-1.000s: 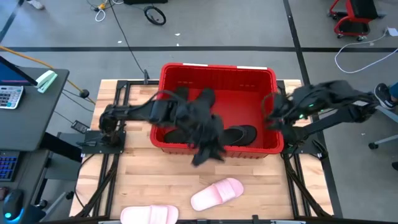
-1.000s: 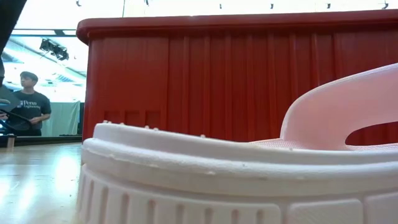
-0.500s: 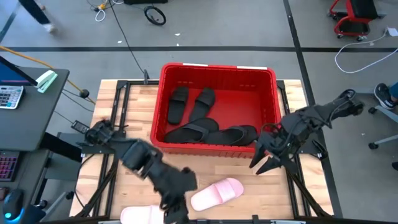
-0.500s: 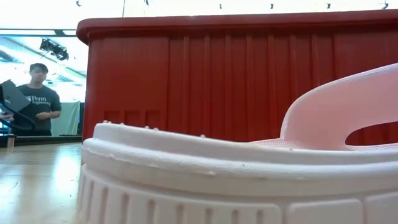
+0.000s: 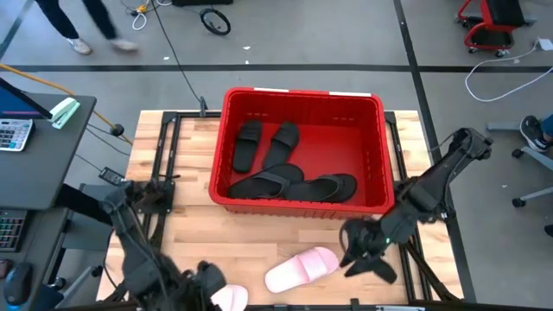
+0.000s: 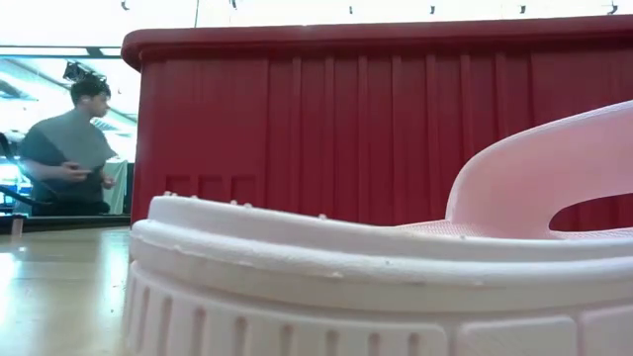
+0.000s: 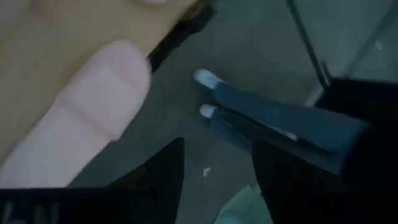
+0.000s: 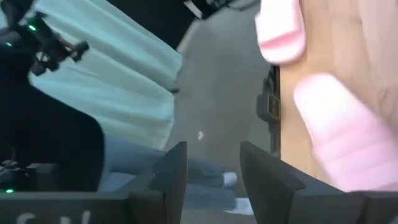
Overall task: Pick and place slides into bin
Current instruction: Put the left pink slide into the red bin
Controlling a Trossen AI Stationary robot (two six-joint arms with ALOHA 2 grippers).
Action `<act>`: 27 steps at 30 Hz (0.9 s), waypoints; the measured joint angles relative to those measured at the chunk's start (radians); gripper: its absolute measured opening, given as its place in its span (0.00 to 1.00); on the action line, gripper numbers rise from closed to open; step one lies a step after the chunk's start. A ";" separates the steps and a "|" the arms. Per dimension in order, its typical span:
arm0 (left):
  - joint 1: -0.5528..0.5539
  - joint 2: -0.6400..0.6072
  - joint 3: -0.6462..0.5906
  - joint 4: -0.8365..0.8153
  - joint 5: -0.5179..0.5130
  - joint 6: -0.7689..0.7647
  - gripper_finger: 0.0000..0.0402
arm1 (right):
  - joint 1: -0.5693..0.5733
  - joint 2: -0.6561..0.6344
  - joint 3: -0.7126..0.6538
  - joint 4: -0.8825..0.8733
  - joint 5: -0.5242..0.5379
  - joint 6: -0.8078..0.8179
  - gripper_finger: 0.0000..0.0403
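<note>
The red bin [image 5: 380, 155] stands at the table's far middle with several black slides [image 5: 276, 164] lying flat on its floor. A pale pink slide [image 5: 301, 266] lies sole down on the table in front of the bin. A second pink slide [image 5: 232, 299] lies at the near edge, partly hidden by my left arm. My left gripper [image 5: 206, 280] is open and empty right over that slide, which shows in the left wrist view [image 7: 93, 118]. My right gripper [image 5: 361, 257] is open and empty just right of the first pink slide [image 8: 336, 137].
The pink slide [image 6: 346, 267] fills the low view's foreground, with the bin's wall [image 6: 396, 119] behind it. A person [image 6: 74, 148] stands beyond the table's left side. A side desk with a calculator [image 5: 13, 134] stands left of the table. Bare wood lies between bin and slides.
My left gripper has swung from above the bin's near wall toward the table's near left edge, down over the pink slide there. My right gripper has gone from the bin's right side toward the near edge, beside the other pink slide. A person has walked behind the table.
</note>
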 joint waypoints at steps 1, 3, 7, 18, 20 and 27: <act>-0.015 0.000 -0.025 0.003 -0.014 -0.051 0.49 | 0.016 0.016 0.000 0.000 0.016 0.012 0.38; -0.044 0.002 -0.078 0.003 -0.034 -0.142 0.50 | 0.037 0.043 0.000 -0.001 0.049 0.032 0.38; -0.072 0.001 -0.212 0.068 -0.036 -0.295 0.50 | 0.055 0.085 0.000 -0.001 0.090 0.056 0.38; -0.083 0.002 -0.606 0.418 -0.025 -0.518 0.48 | 0.054 0.115 0.000 0.000 0.109 0.071 0.38; -0.083 0.002 -0.642 0.421 0.003 -0.534 0.48 | 0.055 0.110 0.000 0.000 0.109 0.078 0.38; -0.084 0.002 -0.671 0.421 0.037 -0.541 0.46 | 0.054 0.097 0.000 -0.001 0.110 0.078 0.38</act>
